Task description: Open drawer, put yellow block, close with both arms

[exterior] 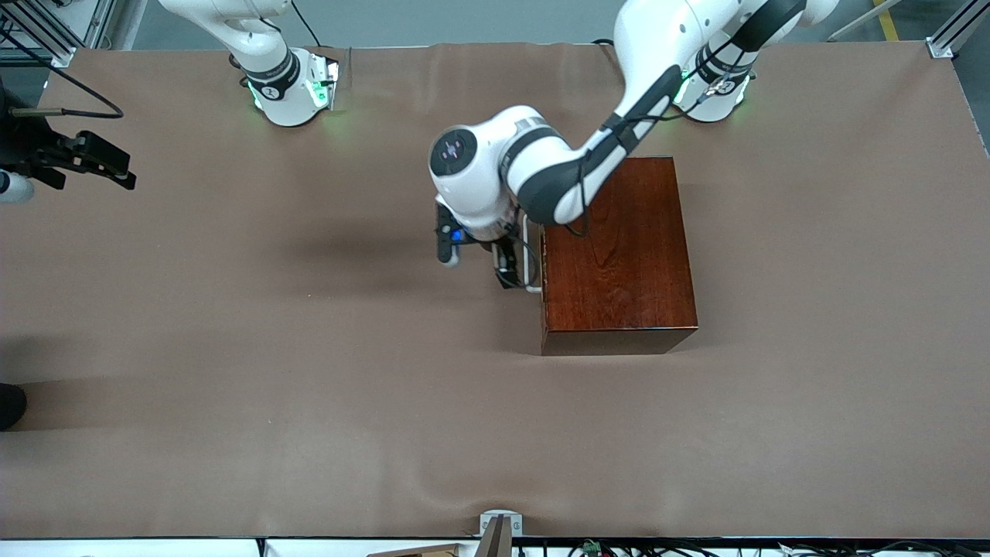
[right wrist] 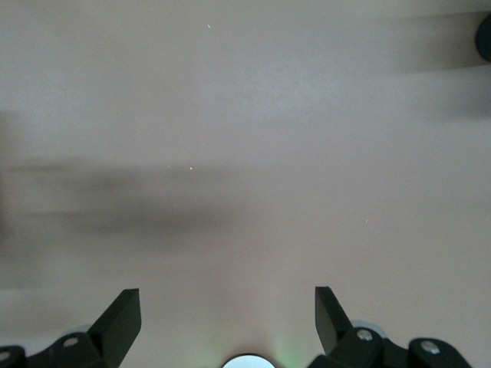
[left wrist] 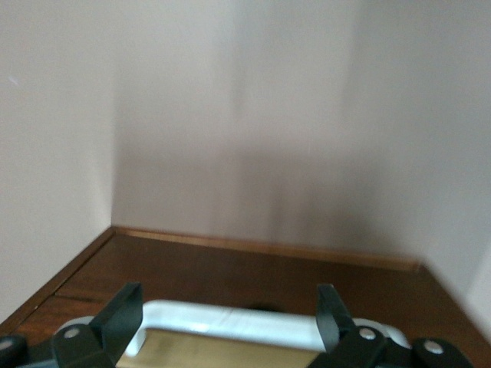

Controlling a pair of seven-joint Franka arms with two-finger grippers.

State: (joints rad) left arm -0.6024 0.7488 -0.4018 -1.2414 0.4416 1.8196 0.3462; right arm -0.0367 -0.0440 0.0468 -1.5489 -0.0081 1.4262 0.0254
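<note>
The dark mahogany box stands mid-table, toward the left arm's end. Its drawer looks shut, with the white U-shaped handle on the side facing the right arm's end. My left gripper hangs open right at the handle. In the left wrist view the handle lies across the gap of the left gripper, and neither of the fingers presses on it. My right gripper waits open over the table's edge at the right arm's end, and in its wrist view it is empty. The yellow block is out of view.
Brown cloth covers the whole table. The green-lit arm bases stand along the edge farthest from the front camera. A small metal bracket sits at the nearest edge.
</note>
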